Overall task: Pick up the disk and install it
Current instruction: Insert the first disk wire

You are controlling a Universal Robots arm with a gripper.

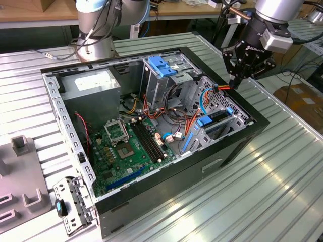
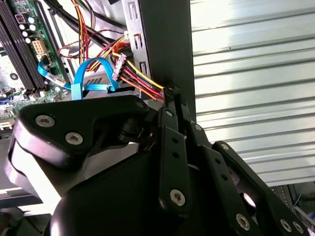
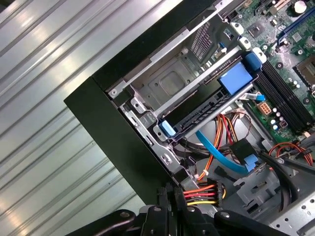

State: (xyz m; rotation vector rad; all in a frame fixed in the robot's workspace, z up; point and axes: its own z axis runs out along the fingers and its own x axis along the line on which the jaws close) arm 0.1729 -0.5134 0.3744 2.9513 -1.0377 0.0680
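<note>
**Open computer case [image 1: 151, 206] on a ribbed table [image 1: 282, 191], read from the exterior view's left.** A loose metal bracket [image 1: 78, 194] lies on the table just beside the case's near corner. Inside the case come the power box [image 1: 93, 83], the circuit board [image 1: 126, 146] and an upright drive cage [image 1: 161, 75] with a blue latch.

Farther toward the exterior view's right, the disk [image 1: 219, 117] sits in a slot of a second cage against the case wall, with its blue rail ends showing. In the first wrist view the disk [image 3: 206, 112] is seen edge-on, most of its body hidden by the cage's metal.

The gripper [image 1: 235, 80] hangs over the case rim, higher than the disk and near it, not touching. Its fingers are drawn narrow, with wires pinched between them. In both wrist views the gripper [image 2: 172, 93] [image 3: 170, 191] has its tips closed on a bundle of red, yellow and orange wires [image 2: 133, 73] [image 3: 202, 194].

Beyond the wall, ribbed table forms the open side (inward, cables crowd the space). The arm's upper part is cut off by the picture's edge.
</note>
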